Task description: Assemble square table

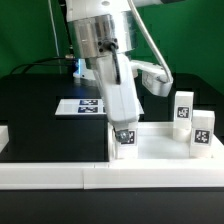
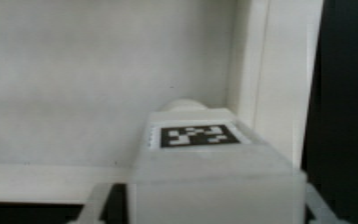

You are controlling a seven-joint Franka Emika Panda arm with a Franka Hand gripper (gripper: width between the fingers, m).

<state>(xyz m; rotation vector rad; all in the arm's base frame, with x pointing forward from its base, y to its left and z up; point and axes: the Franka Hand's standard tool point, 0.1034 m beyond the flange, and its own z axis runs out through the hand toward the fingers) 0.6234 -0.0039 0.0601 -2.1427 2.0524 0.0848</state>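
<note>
The hand (image 1: 124,128) is clamped on a small white tagged leg (image 1: 125,142), upright upon the white plastic square slab (image 1: 158,147). Two other white tagged legs (image 1: 183,108) (image 1: 202,134) stand at the exterior view's right. The slab lies on the black tabletop (image 1: 40,115).

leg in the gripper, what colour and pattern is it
The small white plastic leg in the gripper is plain white with a black-and-white square tag, clearest in the wrist view.

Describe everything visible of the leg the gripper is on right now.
The leg is a small white plastic-looking block with a black-white tag on one face. It stands upright on the white square tabletop, near the corner by the long white fence. The gripper comes down on it from above; its fingers flank the leg and are closed on it.
</note>
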